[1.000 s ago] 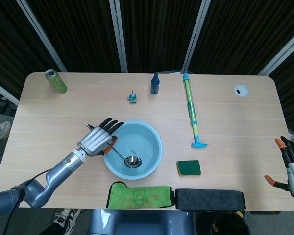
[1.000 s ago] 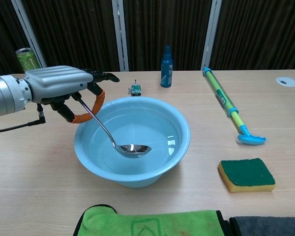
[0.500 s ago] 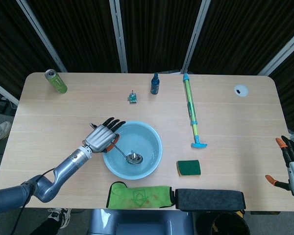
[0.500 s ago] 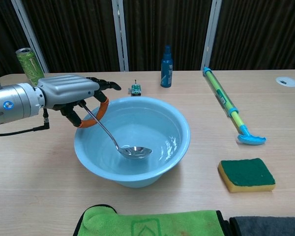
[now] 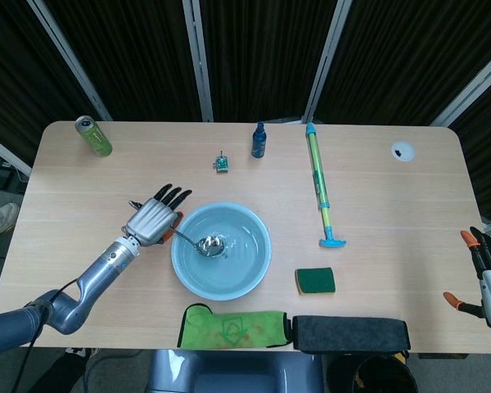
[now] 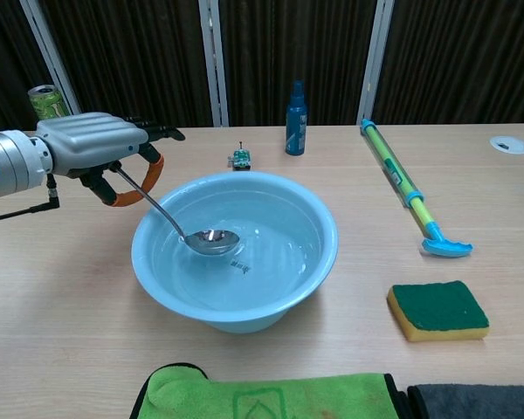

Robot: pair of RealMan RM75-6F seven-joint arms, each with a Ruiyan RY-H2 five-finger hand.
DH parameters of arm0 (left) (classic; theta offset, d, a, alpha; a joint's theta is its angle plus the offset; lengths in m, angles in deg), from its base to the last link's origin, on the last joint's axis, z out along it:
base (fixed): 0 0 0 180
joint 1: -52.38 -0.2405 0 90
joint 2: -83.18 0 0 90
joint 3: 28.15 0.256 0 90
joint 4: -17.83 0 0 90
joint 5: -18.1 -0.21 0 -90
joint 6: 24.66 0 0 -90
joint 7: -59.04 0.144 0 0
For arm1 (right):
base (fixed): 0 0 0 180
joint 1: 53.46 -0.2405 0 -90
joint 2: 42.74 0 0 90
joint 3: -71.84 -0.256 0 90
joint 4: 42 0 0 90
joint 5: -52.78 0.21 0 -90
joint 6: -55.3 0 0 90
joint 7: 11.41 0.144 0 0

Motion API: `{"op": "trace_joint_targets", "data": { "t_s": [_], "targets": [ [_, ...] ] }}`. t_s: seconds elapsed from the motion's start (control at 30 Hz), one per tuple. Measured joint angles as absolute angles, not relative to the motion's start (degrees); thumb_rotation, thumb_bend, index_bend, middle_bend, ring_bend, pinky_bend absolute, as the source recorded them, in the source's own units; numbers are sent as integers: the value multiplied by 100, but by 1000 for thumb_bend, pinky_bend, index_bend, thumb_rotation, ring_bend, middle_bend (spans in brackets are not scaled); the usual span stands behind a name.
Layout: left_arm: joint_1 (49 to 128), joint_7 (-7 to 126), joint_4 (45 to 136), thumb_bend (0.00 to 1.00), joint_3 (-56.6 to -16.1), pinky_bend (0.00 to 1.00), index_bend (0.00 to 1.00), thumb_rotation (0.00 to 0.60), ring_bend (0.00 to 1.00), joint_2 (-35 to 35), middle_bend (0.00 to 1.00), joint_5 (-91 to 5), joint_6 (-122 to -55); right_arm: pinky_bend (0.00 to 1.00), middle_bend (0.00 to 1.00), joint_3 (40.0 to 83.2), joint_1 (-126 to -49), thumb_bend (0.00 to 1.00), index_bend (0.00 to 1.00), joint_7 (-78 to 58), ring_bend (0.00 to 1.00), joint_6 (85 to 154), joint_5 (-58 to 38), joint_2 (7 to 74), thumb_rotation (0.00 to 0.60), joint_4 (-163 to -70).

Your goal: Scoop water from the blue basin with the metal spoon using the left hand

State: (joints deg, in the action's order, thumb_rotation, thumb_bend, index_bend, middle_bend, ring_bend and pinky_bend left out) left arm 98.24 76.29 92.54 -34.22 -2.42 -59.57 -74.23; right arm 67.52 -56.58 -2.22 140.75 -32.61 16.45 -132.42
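At far left of table [image 5: 82, 188], back corner: green drink can [image 5: 92, 136], tilted, print too small to read. Nearer the front, left hand [image 5: 150, 219] sits just outside the left rim of the blue basin [image 5: 258, 260]. Index finger curls to meet the thumb, other fingers held straight and pointing away from the robot; thumb, with orange padding, curls under. Metal spoon [image 6: 211, 241] has its handle pinched beneath the palm, between thumb and the underside of the fingers. Handle slopes down and right over the rim; bowl of spoon rides level at or just above the rippled water in the left half of the basin — cannot tell which.

Beyond basin: small green gadget [image 5: 221, 164], then dark blue bottle [image 6: 295, 119] upright, label illegible. Green cloth [image 5: 233, 327] at front edge, a faint outline logo on it, dark cloth [image 5: 350, 333] touching its right end. Right of basin: green-and-yellow sponge [image 6: 437, 310]; behind it a long green-yellow pump tube [image 5: 319, 182] with blue handle.

Far right, off the table edge: right hand [image 5: 487, 277], fingers spread, holding nothing.
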Motion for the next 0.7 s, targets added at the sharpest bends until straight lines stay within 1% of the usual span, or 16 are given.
{"op": "trace_joint_targets", "data": {
  "t_s": [0.27, 0.7],
  "targets": [
    [9804, 8026, 9530, 538, -3445, 0, 657, 600, 0, 31, 0, -5969, -7632, 0, 0, 6766, -5623, 0, 0, -211, 0, 14134, -3300, 1630, 600, -13255],
    [9826, 8850, 10216, 537, -3590, 0, 662, 600, 0, 468, 0, -6000, -8023, 0, 0, 6780, -5538, 0, 0, -55, 0, 14277, -3350, 1569, 600, -13271]
  ]
}}
